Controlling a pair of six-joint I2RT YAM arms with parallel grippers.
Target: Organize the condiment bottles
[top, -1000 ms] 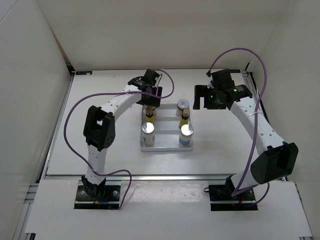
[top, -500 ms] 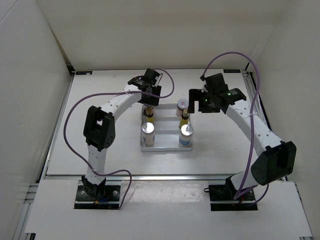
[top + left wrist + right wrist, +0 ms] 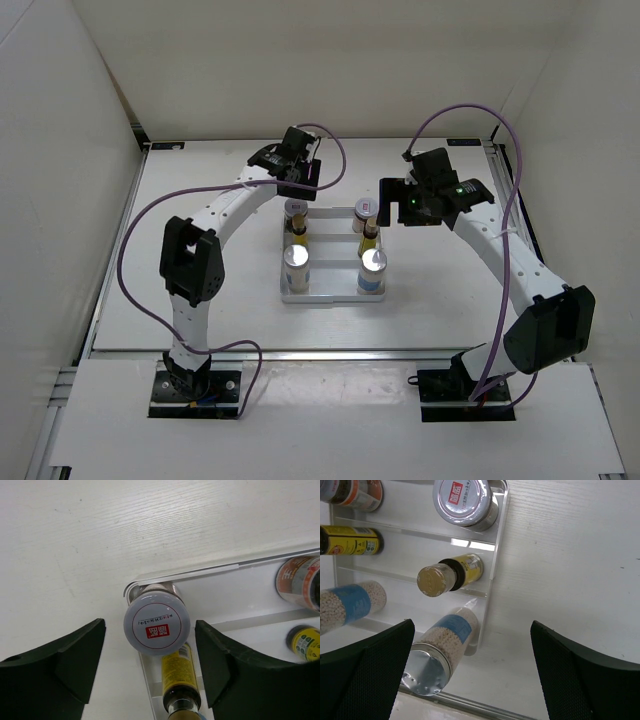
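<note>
The white tray [image 3: 333,293] holds six bottles in two columns. The left column has a brown jar [image 3: 295,208], a yellow-and-black bottle [image 3: 297,232] and a white cylinder [image 3: 296,262]. The right column has a brown jar [image 3: 364,208], a yellow bottle [image 3: 370,237] and a white cylinder [image 3: 373,264]. My left gripper [image 3: 299,185] is open above the back-left jar [image 3: 156,625], with a finger [image 3: 65,665] on either side and not touching it. My right gripper [image 3: 393,200] is open and empty beside the tray's right edge, near the back-right jar.
The tray is stepped, and its rim shows in the left wrist view [image 3: 200,572] and the right wrist view [image 3: 497,540]. White walls enclose the table at the back and on both sides. Purple cables loop over both arms.
My left gripper has risen a little over the brown jar in the tray's back-left corner. My right gripper has barely moved and is still by the tray's right side.
</note>
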